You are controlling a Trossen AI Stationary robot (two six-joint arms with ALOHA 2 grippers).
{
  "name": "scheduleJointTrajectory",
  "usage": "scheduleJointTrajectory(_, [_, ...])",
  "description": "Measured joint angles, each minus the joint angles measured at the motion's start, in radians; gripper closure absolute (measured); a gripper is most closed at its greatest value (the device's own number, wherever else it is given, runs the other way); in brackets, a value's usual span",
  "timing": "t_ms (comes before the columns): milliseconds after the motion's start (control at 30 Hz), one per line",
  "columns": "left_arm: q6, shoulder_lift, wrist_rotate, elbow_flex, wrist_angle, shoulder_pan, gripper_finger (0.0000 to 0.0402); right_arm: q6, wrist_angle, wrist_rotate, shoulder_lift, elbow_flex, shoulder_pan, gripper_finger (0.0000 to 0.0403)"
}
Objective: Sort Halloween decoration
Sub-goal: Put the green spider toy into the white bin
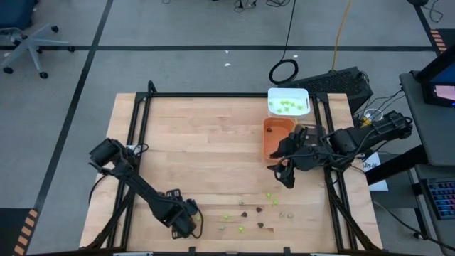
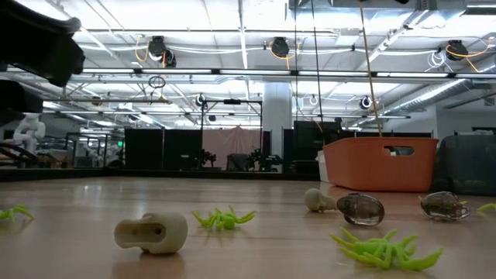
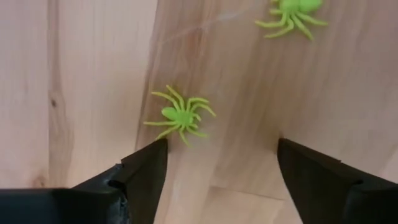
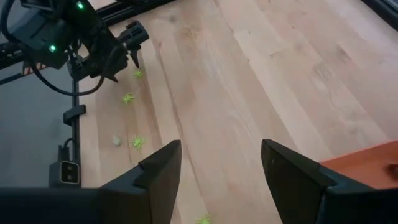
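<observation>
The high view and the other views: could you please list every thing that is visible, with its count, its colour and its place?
Table: one, light wood, under both arms.
White tray: one, at the table's far edge on the right side, with lime-green pieces inside.
Orange tray: one, just in front of the white tray, beside the right arm.
Spiders: several, lime-green, scattered along the table's near edge.
Dark pieces: a few, dark brown, among the spiders.
Pale pieces: a few, beige-grey, among the spiders.
Office chair: one, dark, on the floor far left.
Left gripper: open, low at the near edge, just before one spider.
Right gripper: open, above the table near the orange tray.
</observation>
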Motion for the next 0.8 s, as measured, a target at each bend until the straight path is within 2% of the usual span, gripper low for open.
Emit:
scheduleJointTrajectory(300, [-0.034, 0.0, -0.026, 0.0, 0.013, 0.017, 0.015, -0.01, -0.023, -0.003, 0.0, 0.0, 0.0, 0.0197])
scheduleJointTrajectory(700, [-0.139, 0.0, -0.05, 0.001, 0.062, 0.077, 0.0158, -0.013, -0.037, -0.008, 0.0, 0.0, 0.004, 0.0197])
scheduleJointTrajectory(800, [-0.137, 0.0, -0.077, 0.001, 0.078, 0.093, 0.0181, -0.018, -0.04, -0.008, 0.0, 0.0, 0.011, 0.0197])
